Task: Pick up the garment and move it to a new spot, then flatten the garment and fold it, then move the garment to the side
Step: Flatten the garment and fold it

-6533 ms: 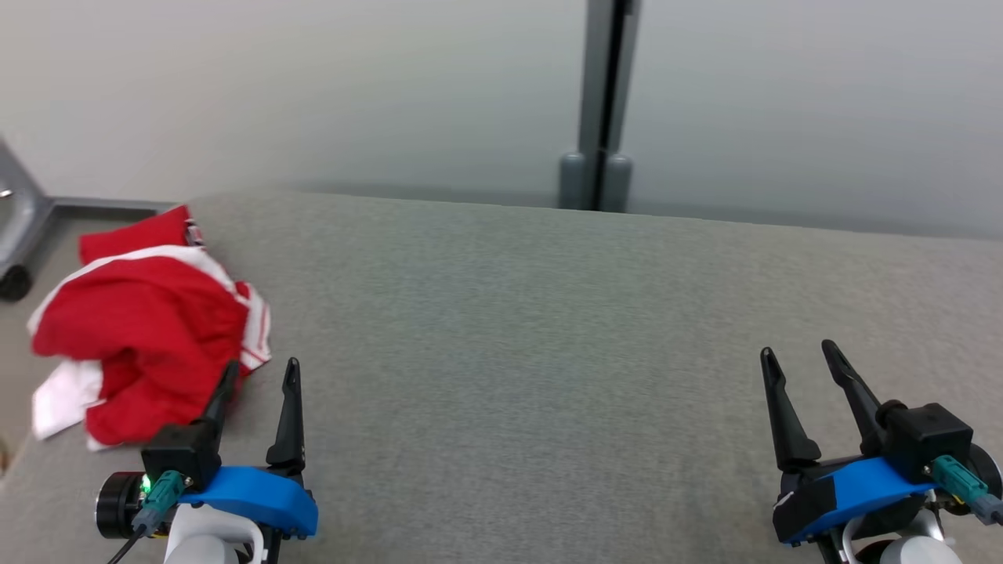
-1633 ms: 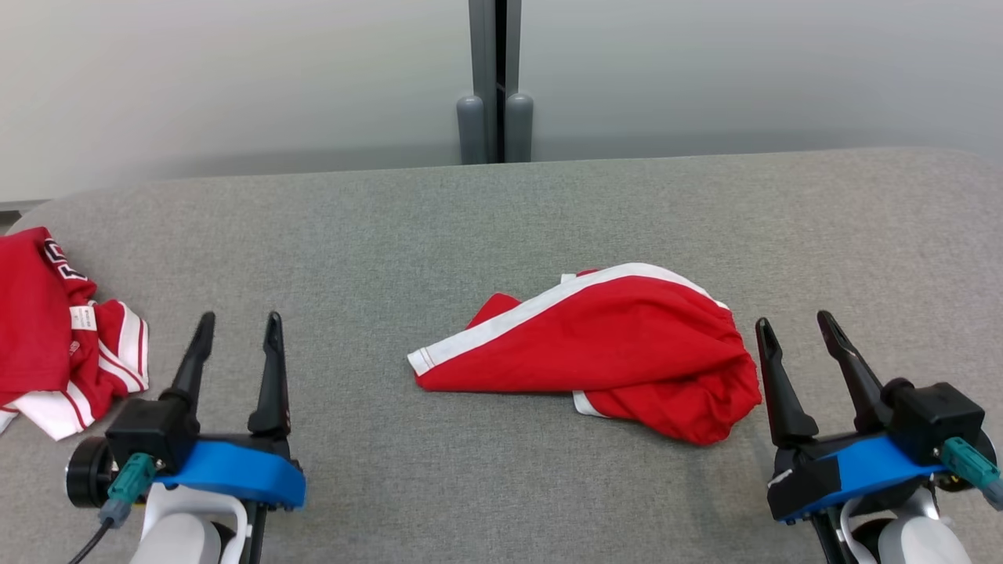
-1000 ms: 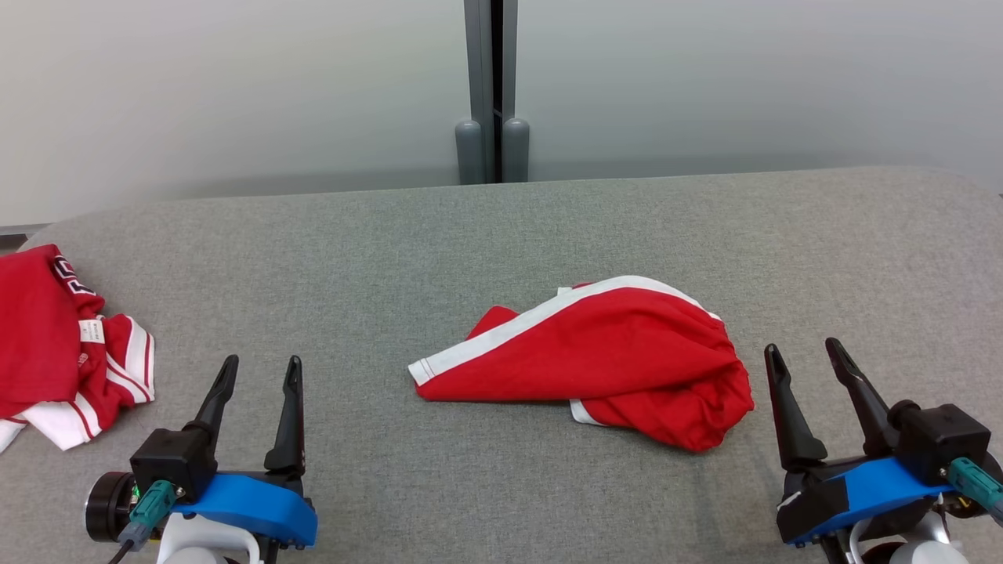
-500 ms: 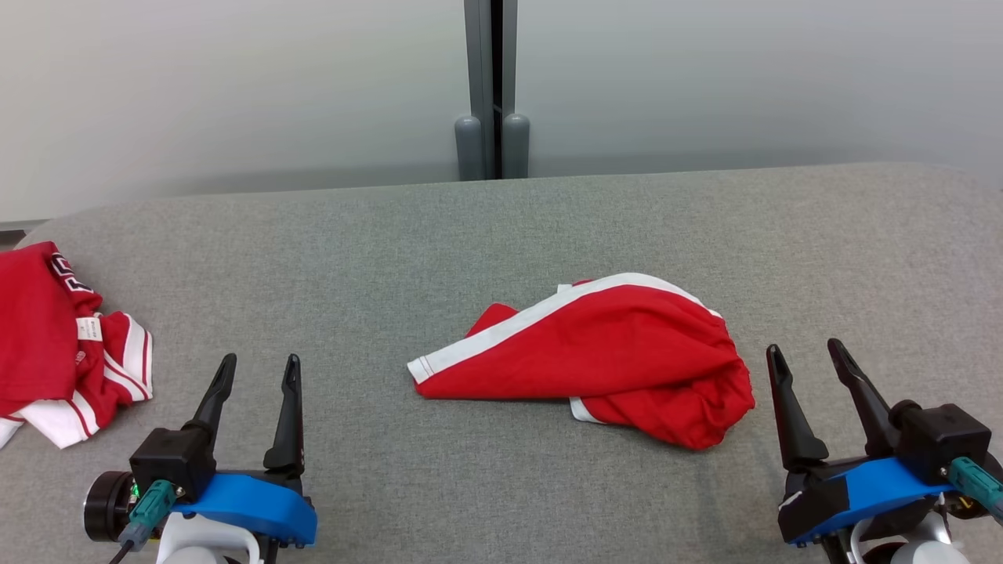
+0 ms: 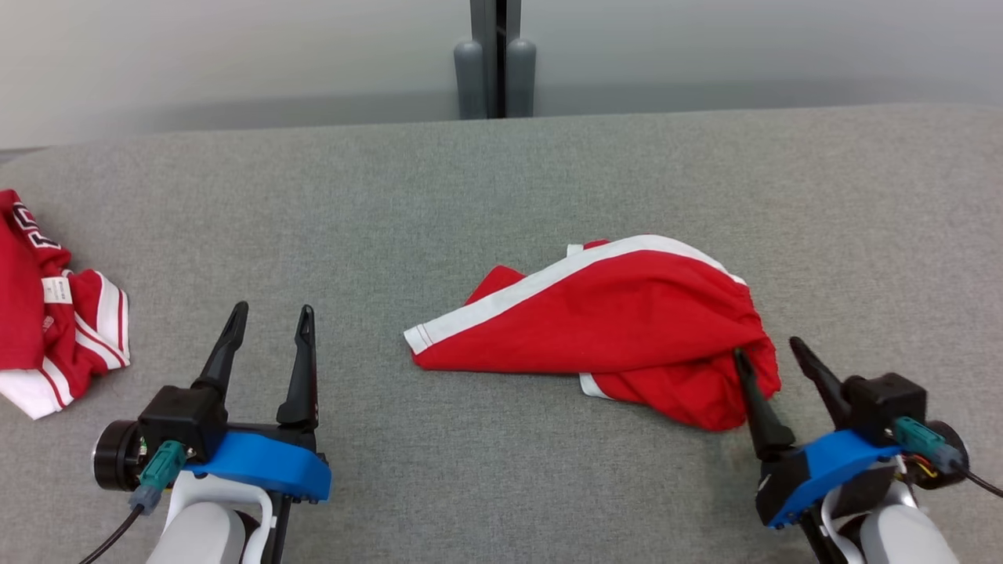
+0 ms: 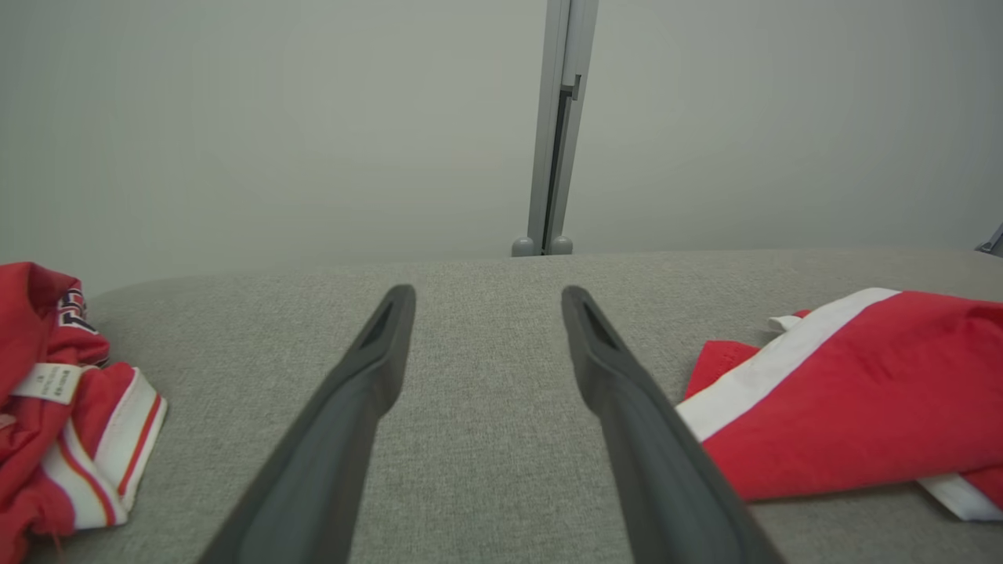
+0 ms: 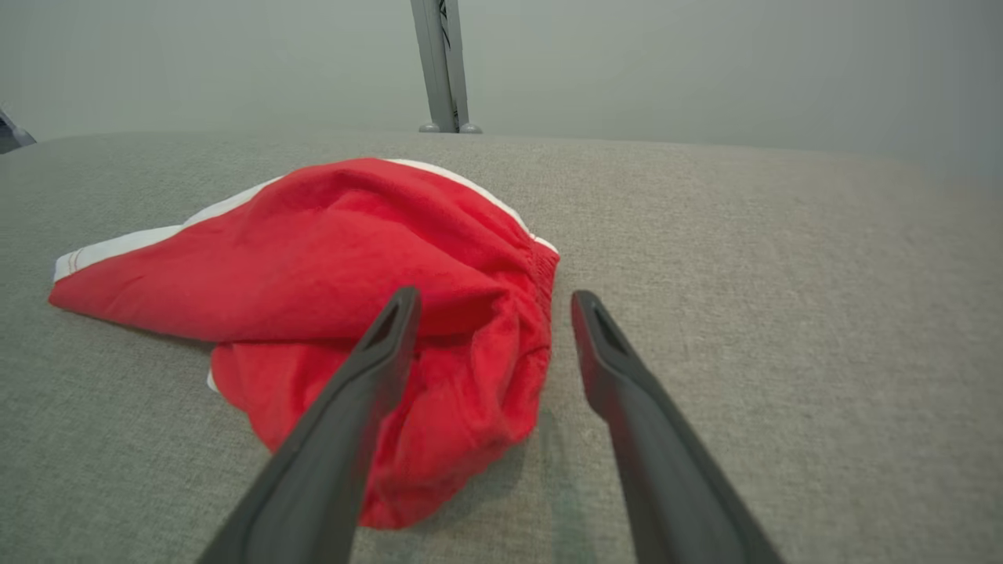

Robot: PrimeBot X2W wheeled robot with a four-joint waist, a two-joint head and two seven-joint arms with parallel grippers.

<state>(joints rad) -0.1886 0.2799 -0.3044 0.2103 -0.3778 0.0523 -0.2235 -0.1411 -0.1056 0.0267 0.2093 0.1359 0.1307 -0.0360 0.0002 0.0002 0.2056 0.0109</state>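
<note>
A grey woven surface (image 5: 501,180) with rounded corners runs up to a pale, bare wall (image 5: 235,47), where a grey post (image 5: 495,59) stands at its far edge. The red garment (image 5: 595,329), white-striped, lies crumpled nearer than the post, slightly to its right. Another red-and-white cloth (image 5: 47,313) lies far to the post's left. The left gripper (image 5: 273,308), fingers spread and empty, is nearer and left of the post. The right gripper (image 5: 765,347), also spread, is at the garment's bunched end, right of the post.
</note>
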